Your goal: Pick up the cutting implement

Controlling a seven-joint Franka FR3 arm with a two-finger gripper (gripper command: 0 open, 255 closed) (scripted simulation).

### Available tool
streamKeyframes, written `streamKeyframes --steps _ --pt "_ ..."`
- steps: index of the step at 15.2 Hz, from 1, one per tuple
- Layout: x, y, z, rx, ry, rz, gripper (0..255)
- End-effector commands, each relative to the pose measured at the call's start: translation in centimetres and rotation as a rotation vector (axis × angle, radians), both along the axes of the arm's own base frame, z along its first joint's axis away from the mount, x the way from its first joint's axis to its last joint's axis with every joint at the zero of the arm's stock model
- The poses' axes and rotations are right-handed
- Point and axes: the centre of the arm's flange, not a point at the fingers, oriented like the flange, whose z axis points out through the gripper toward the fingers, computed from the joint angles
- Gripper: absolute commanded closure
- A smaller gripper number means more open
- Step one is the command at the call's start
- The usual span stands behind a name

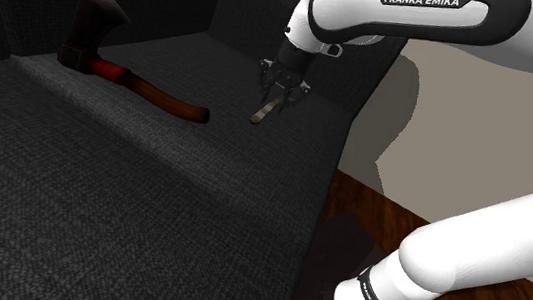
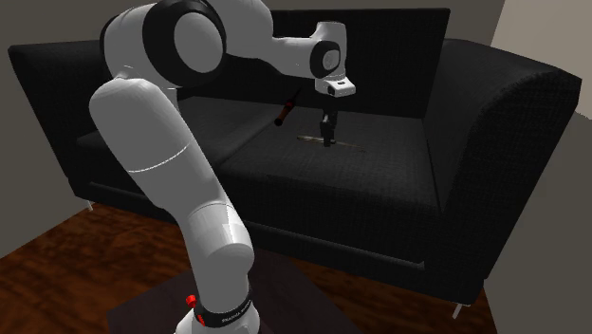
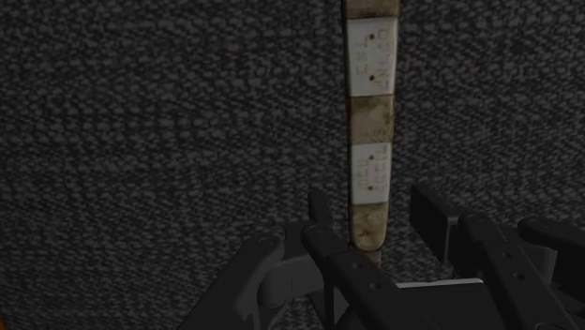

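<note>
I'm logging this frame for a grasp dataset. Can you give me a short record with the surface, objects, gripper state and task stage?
surface: black sofa seat
target: knife, worn, with pale panels, lying flat on the seat
other object: axe, red-brown handle, on the seat to the shoulder view's left of the knife
gripper: open, low over the seat, one finger on each side of the knife's end
stage: knife not yet clasped or lifted

text: "FRANKA EMIKA" | on: arm's upper link [image 1: 420, 16] | base band lettering: too small to read
</note>
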Motion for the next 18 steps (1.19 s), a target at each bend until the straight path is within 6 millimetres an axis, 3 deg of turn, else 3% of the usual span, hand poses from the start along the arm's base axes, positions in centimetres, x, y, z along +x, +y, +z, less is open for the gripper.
streamKeyframes --steps 1,6,18 --pt "0.0 0.0 -0.7 0.000 0.012 0.000 255" --pt "0.1 0.0 -0.5 0.000 0.012 0.000 255" --pt "0.1 0.0 5.8 0.000 0.012 0.000 255"
